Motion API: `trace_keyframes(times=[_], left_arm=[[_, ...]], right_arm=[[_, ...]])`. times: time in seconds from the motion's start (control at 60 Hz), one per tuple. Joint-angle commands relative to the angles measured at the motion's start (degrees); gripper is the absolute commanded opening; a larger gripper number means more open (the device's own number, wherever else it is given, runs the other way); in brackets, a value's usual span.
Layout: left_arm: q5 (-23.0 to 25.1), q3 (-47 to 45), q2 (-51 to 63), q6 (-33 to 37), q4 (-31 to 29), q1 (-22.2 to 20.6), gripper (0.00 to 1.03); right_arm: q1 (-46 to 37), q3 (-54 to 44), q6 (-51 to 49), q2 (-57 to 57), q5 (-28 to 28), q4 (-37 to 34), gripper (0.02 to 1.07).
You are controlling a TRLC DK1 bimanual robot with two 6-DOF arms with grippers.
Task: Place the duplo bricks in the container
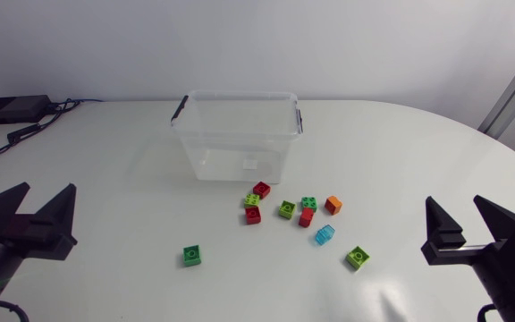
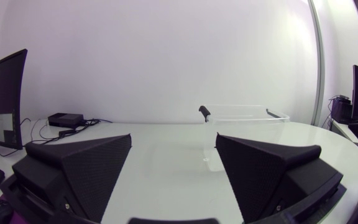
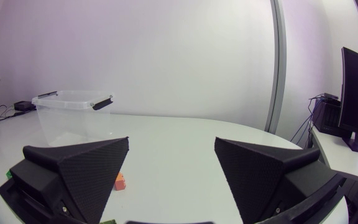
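Jaws on the left gripper [image 1: 47,193] and right gripper [image 1: 454,206] stand open and empty, while the duplo bricks [image 1: 287,209] lie on the tabletop [image 1: 105,170] just before the container [image 1: 240,94], nearer the right one.

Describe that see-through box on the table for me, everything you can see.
The container is a clear plastic tub, rectangular with rounded corners, with a dark clip handle at each short end. It stands upright on the white table, lidless and empty. The duplo bricks lie scattered beside it; none seems to touch it.
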Motion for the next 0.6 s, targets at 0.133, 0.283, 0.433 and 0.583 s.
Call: trace_keyframes(times=[0.133, 0.283, 0.433, 0.583], left_arm=[[-0.44, 10.69, 11.41, -1.02, -5.38, -0.18, 0.95], [-0.53, 17.64, 20.2, -1.11, -12.59, -1.15, 0.94], [-1.41, 27.04, 33.55, 1.0, -25.86, -2.64, 0.94], [0.61, 32.31, 43.93, 6.62, -33.77, -5.72, 0.95]], right_arm=[[0.53, 5.18, 1.1, 4.27, 0.36, -0.26, 1.02], [0.53, 8.87, 0.93, 9.37, 0.36, -0.26, 1.02], [0.62, 11.95, 0.84, 14.47, 0.36, -1.23, 1.02], [0.79, 16.61, 0.84, 21.68, 0.01, -4.04, 1.02]])
